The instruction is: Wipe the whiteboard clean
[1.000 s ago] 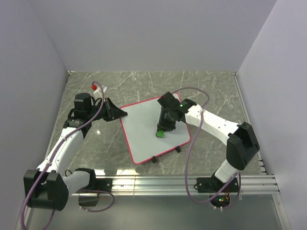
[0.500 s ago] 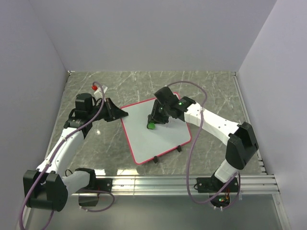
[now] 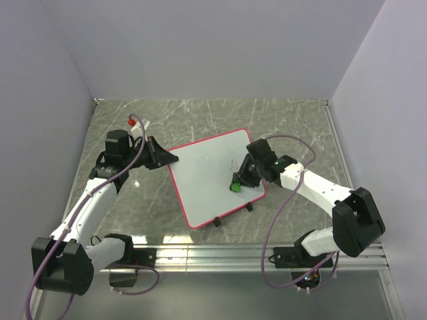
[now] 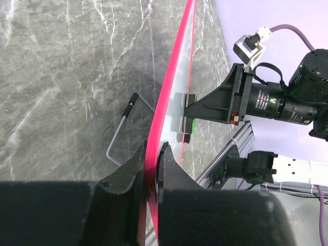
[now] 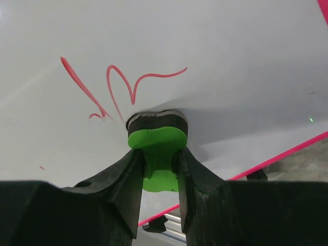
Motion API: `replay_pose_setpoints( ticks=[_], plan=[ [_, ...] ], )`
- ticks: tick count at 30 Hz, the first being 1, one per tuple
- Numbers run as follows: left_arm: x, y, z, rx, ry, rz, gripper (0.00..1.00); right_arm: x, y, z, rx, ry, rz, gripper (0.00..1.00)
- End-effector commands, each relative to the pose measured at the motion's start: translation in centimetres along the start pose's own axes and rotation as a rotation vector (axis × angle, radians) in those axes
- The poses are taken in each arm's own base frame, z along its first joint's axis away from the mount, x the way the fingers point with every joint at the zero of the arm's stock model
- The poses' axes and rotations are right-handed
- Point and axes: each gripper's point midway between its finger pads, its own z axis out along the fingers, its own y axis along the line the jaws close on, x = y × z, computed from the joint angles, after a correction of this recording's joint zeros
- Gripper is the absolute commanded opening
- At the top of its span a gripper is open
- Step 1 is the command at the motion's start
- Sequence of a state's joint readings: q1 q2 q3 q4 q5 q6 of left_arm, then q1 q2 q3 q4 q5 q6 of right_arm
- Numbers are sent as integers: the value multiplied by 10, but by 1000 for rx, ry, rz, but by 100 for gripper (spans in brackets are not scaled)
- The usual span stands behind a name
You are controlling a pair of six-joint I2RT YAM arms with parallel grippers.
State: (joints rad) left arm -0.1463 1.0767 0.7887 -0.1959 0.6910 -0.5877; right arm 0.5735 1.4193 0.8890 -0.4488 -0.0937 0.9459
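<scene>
My right gripper [image 5: 160,164] is closed on the green handle of an eraser [image 5: 156,136], one finger on each side of it. The eraser's dark pad is pressed flat against the whiteboard [image 5: 220,46]. A red scribble [image 5: 115,84] runs over the white surface just up and left of the pad in my wrist view. It is a slanted stroke and a looping line, and its lower end stops just beside the pad's edge.

From above, the right gripper [image 3: 239,181] and eraser [image 3: 235,187] sit on the right part of the whiteboard [image 3: 203,180], near its near-right corner.

My left gripper [image 4: 152,154] is clamped shut on the board's pink-red frame, a finger on each face. From above, the left gripper [image 3: 170,159] holds the far-left corner. In my left wrist view the whiteboard [image 4: 171,87] is seen edge-on, with the eraser against its visible white face and a grey wire loop [image 4: 123,128] behind the board. The board is raised on that side.

The board is in the middle of the grey marbled table [image 3: 200,117], between my two arms and turned askew. Two black feet [image 3: 248,207] are on its near edge.
</scene>
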Motion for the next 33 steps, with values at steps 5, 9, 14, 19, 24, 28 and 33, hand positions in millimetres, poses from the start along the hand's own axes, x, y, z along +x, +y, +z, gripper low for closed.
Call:
replay_pose_setpoints(
  ticks=[5, 9, 14, 19, 24, 28, 33],
  plan=[
    [17, 36, 5, -157, 42, 69, 0, -12, -1, 11, 96, -46, -57, 0],
    [17, 36, 5, -157, 43, 70, 0, -21, 87, -15, -104, -72, -128, 0],
    [17, 35, 5, -159, 41, 71, 0, -2, 158, -28, -196, -45, -267, 0],
    [19, 35, 5, -165, 43, 75, 0, 0, 186, -28, -237, -28, -285, 0],
    [19, 34, 4, -168, 42, 80, 0, 0, 151, -12, -171, -17, -240, 0],
    [19, 34, 4, -169, 43, 80, 0, -7, 92, 3, -35, -52, -205, 0],
    [19, 34, 4, -165, 44, 84, 0, 14, 7, 13, 153, -50, -200, 0]
  ],
)
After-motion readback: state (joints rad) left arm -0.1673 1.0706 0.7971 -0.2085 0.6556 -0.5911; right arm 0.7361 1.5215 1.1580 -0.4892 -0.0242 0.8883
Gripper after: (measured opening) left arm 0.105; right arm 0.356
